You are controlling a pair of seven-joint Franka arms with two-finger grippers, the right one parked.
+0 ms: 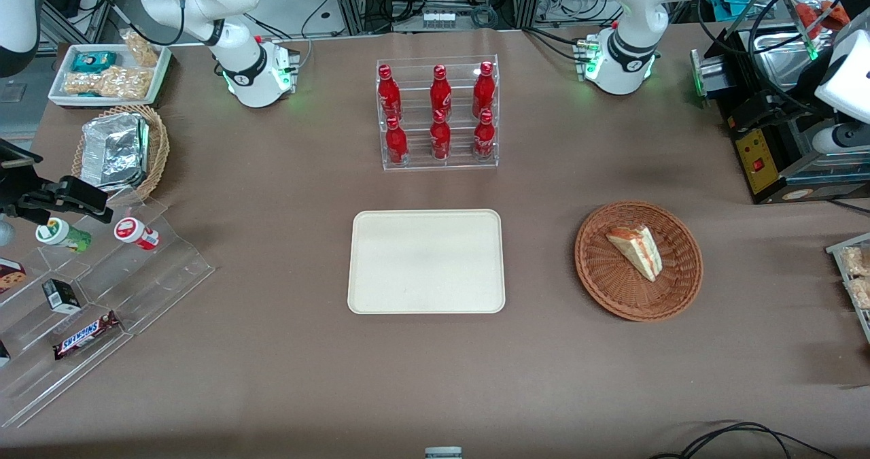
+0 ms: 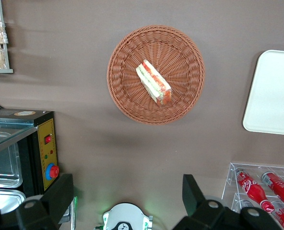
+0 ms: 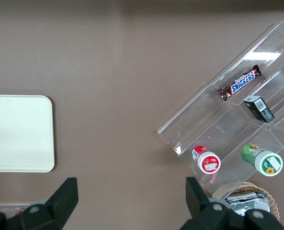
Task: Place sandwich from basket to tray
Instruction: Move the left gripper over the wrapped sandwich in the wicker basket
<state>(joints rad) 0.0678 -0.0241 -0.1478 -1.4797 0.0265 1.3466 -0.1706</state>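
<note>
Lying in the basket (image 1: 639, 260), the sandwich (image 1: 636, 250) shows its pale bread in the front view, while the wrist view reveals its red and green filling layers edge-on. The tray (image 1: 426, 261) is cut off there. The gripper (image 2: 127, 199) hovers high above the table, fingers (image 2: 60, 196) spread wide, holding nothing.

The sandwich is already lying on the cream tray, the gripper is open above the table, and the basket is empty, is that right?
Not quite. The sandwich is in the basket, not on the tray, which is bare. The front view shows this, and the left wrist view confirms it. The gripper is indeed open above the table, jaws spread wide, holding nothing.
</note>
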